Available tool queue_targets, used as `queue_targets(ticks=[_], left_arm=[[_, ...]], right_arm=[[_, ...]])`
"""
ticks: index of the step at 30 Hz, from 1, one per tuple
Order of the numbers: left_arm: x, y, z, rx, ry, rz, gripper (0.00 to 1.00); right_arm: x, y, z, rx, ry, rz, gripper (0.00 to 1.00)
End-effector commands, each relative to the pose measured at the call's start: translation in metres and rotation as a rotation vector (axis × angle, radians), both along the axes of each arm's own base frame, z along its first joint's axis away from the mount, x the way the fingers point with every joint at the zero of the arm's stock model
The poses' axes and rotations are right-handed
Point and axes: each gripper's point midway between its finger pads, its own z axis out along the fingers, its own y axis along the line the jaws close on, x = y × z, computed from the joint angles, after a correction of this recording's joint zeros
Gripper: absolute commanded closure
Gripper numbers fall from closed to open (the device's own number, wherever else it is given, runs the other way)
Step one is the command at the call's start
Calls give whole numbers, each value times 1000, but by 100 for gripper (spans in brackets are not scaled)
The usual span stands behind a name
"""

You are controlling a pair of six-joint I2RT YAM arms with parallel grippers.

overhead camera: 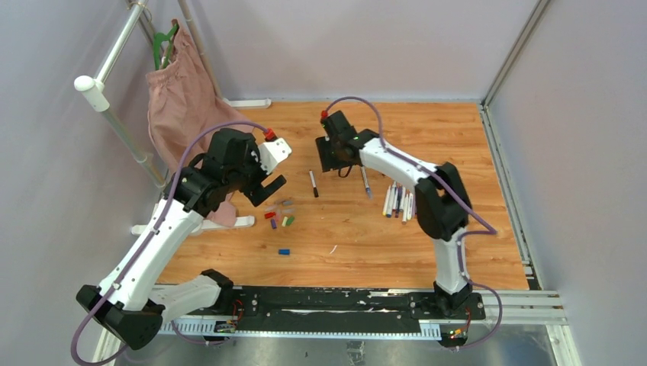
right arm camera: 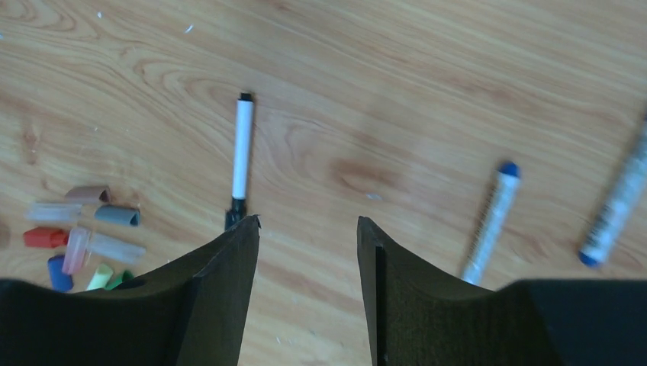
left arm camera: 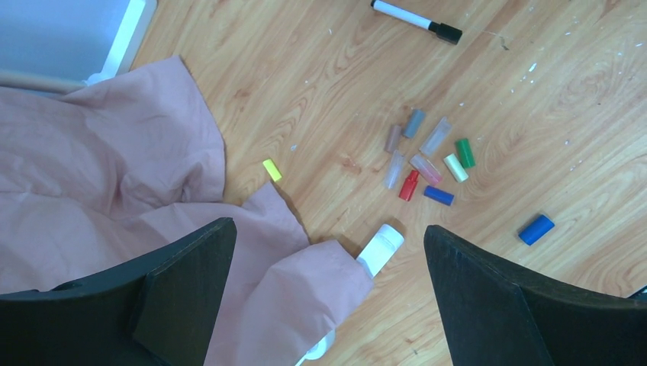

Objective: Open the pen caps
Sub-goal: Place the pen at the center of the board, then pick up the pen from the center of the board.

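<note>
Looking down from above, you see your left hand (overhead camera: 267,187) hanging over the left half of the wooden tabletop (overhead camera: 427,252). Its two black fingers (left arm camera: 183,297) are spread wide with nothing between them. Below them lies the edge of a pink fabric garment (left arm camera: 114,191), draped over a white tube (left arm camera: 379,248). The short plastic pen caps (left arm camera: 425,169) lie loose on the bare wood just beyond that hand, most of them bunched in a small cluster of brown, grey, clear, pink, green, pale yellow, red and blue. A single blue cap (left arm camera: 536,229) sits apart on the near side of the cluster, and a small yellow cap (left arm camera: 271,169) lies just beside the garment's hem. Your right hand (right arm camera: 307,223) is over the middle of the tabletop, its jaws parted and empty. A white marker with a black cap (right arm camera: 242,152) lies in front of it. In the wrist view the marker's black end sits right at one fingertip, though you cannot tell whether they touch. A white pen with a blue end (right arm camera: 492,221) lies on the other side, well clear of the fingers. A heap of pens (overhead camera: 398,202) rests beside the right arm's elbow.
</note>
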Motion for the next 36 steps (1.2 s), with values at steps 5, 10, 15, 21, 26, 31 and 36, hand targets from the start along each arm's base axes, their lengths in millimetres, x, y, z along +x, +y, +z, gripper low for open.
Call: queue_targets(ticks=[5, 10, 15, 21, 26, 31, 36], left_arm=[[-12, 7, -10, -44, 38, 31, 0], [-12, 10, -14, -34, 43, 35, 0], [-13, 11, -17, -29, 43, 31, 0], [-16, 9, -15, -52, 48, 28, 0], [-15, 8, -9, -70, 40, 40, 0], [-16, 6, -17, -73, 65, 38, 0], [-18, 0, -21, -104, 94, 35, 0]], right_arm=[[-8, 62, -58, -85, 150, 147, 43], [-7, 73, -76, -101, 166, 156, 42], [-5, 72, -92, -154, 162, 151, 52], [-5, 67, -111, -218, 170, 137, 62], [-4, 69, -118, -232, 182, 137, 72], [-2, 73, -111, -199, 187, 111, 97], [3, 78, -65, -55, 180, 50, 100]])
